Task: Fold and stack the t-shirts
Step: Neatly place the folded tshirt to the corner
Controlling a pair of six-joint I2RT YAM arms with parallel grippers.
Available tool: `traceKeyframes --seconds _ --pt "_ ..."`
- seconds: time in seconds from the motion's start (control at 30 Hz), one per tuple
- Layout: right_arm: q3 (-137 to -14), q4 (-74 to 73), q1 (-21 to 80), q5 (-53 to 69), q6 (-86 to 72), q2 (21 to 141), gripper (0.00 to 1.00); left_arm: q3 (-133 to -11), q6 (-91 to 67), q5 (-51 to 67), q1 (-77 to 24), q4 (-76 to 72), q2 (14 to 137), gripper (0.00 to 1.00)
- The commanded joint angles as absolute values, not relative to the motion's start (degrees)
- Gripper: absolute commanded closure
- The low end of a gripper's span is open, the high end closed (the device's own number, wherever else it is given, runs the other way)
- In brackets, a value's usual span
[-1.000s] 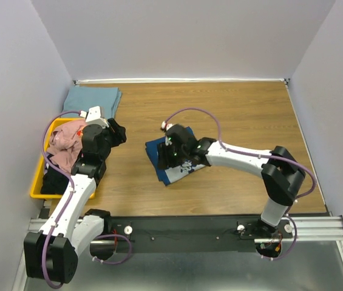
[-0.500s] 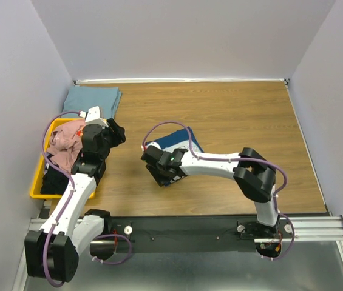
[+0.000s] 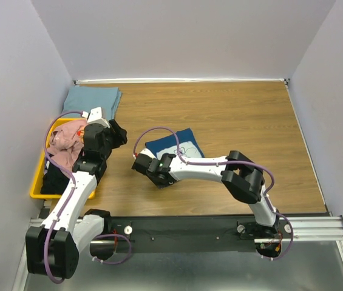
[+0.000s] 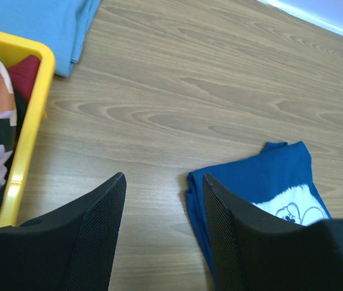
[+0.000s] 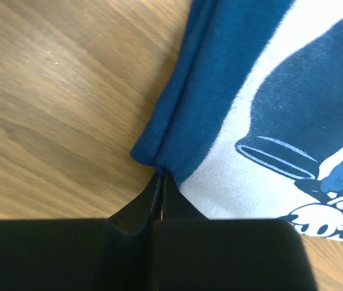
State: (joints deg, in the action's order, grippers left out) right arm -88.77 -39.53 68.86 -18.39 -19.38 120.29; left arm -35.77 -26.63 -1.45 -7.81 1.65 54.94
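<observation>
**Desk:** How are the arms posed?

**Photographer:** The right arm reaches from its base at the lower right of the overhead view. Its elbow is bent and its forearm is stretched low over the worktop [image 3: 238, 115] toward the centre of the frame. The right hand [image 5: 160, 182] sits at the lower-left corner of the navy shirt [image 3: 180, 145], fingers pressed almost together and pinching the hem there.

**Desk:** And the left arm?

**Photographer:** It rises along the left side of the frame, with the wrist turned in toward the centre. The left hand [image 4: 163, 179] hangs partly open and holds nothing. Bare wood shows between its fingers, and the rim of the yellow bin [image 3: 36, 182] is just beside it.

**Desk:** Where are the shirts?

**Photographer:** The navy shirt lies mid-worktop, folded to a rough rectangle and set at a tilt. A pale blue shirt [image 3: 92, 100] lies folded in the upper-left corner of the worktop, well apart from the navy one. A pink shirt [image 3: 65, 142] is heaped in the bin, and a black shirt [image 3: 53, 180] lies below it in the frame.

**Desk:** Is there any writing to read?

**Photographer:** The navy shirt carries a white print with a cartoon drawn in dark outline. The right wrist view is too close to make out the figure, and I cannot tell whether the print includes lettering.
</observation>
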Motion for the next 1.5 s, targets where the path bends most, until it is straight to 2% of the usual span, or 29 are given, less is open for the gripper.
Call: traceKeyframes --seconds 0.0,0.33,0.7,0.93,1.03,1.2,1.47 --pt "-88.15 -43.59 69.17 -23.90 -19.25 121.74 0.99 -34.98 -29.69 3.42 -7.30 2.63 55.54 0.39" --pt "-90.79 -42.89 67.85 -22.06 -19.60 114.88 0.99 -31.56 -35.94 16.33 -7.47 5.36 63.36 0.39" --pt "-88.07 -39.99 64.69 -17.14 -20.48 110.04 0.99 -22.68 -48.50 25.93 -12.74 -8.16 69.08 0.36" --pt "-87.02 -38.85 64.42 -15.82 -20.65 109.42 0.99 -19.52 -59.82 26.63 -18.28 -20.99 75.75 0.22" --pt "-86.75 -38.41 64.25 -15.47 -20.57 109.42 0.99 -17.06 -63.97 26.19 -19.33 -27.50 75.94 0.21" --pt "-86.22 -37.88 64.25 -15.12 -20.74 109.16 0.99 -15.03 -68.45 21.80 -19.60 -29.61 73.66 0.22" --pt "-85.61 -37.35 64.07 -14.68 -20.83 108.72 0.99 -8.53 -75.67 12.84 -19.69 -28.31 58.98 0.25"
